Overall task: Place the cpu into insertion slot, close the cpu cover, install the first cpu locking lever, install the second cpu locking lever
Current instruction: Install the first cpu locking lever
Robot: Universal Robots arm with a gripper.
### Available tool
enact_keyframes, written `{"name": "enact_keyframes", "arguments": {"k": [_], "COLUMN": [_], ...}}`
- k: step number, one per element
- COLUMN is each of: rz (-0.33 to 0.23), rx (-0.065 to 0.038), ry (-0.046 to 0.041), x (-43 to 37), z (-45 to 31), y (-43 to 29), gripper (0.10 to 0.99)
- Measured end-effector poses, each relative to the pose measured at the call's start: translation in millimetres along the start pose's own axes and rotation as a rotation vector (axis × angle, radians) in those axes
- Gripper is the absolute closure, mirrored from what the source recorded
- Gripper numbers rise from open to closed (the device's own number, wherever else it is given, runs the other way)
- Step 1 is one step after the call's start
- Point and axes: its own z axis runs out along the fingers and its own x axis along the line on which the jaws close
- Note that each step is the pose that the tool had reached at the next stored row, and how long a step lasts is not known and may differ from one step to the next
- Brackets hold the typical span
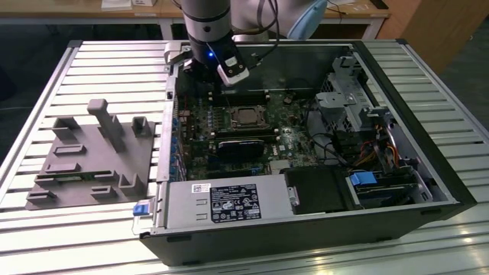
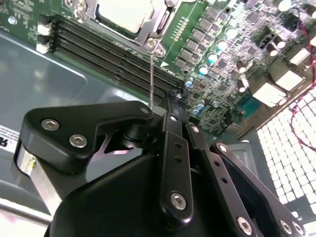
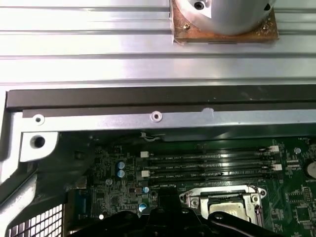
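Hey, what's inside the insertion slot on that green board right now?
The cpu sits inside the insertion slot, its dull metal top facing up. Whatever lies under the chip is covered by it and cannot be seen.

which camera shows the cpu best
The exterior view: the whole cpu shows there, its square metal top with nothing across it. The second wrist view shows the cpu close up but cut off at the picture's edge. The first wrist view catches part of it, also at the edge.

A ribbed metal tabletop (image 1: 99,63) carries an open computer case (image 1: 306,240) toward the exterior view's right and a grey moulded fixture (image 1: 80,157), perhaps plastic, at its left.
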Motion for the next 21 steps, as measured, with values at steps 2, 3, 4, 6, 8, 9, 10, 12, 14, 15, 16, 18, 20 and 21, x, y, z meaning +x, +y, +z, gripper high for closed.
{"name": "enact_keyframes", "arguments": {"k": [2, 3, 4, 6, 8, 9, 10, 12, 14, 15, 16, 18, 20, 21], "rz": [-0.007, -0.01, -0.014, -0.02, -0.025, -0.028, -0.03, -0.033, -0.038, -0.041, -0.044, -0.05, -0.055, -0.057], "rx": [-0.005, -0.006, -0.007, -0.009, -0.01, -0.011, -0.012, -0.013, -0.014, -0.015, -0.015, -0.017, -0.018, -0.018], "ry": [-0.0144, -0.0234, -0.0322, -0.049, -0.0615, -0.0659, -0.0698, -0.0778, -0.0906, -0.0985, -0.1069, -0.124, -0.1384, -0.1416], "x": [0.3, 0.3, 0.4, 0.4, 0.4, 0.4, 0.5, 0.5, 0.5, 0.5, 0.6, 0.6, 0.6, 0.6], "z": [0.3, 0.5, 0.7, 1.0, 1.2, 1.4, 1.5, 2.0, 2.6, 2.8, 3.1, 3.6, 4.1, 4.4], "y": [-0.1, -0.2, -0.2, -0.3, -0.3, -0.4, -0.4, -0.5, -0.6, -0.7, -0.8, -0.9, -1.0, -1.1], "gripper": [0.984, 0.984, 0.984, 0.984, 0.984, 0.984, 0.984, 0.984, 0.984, 0.984, 0.984, 0.984, 0.984, 0.984]}}
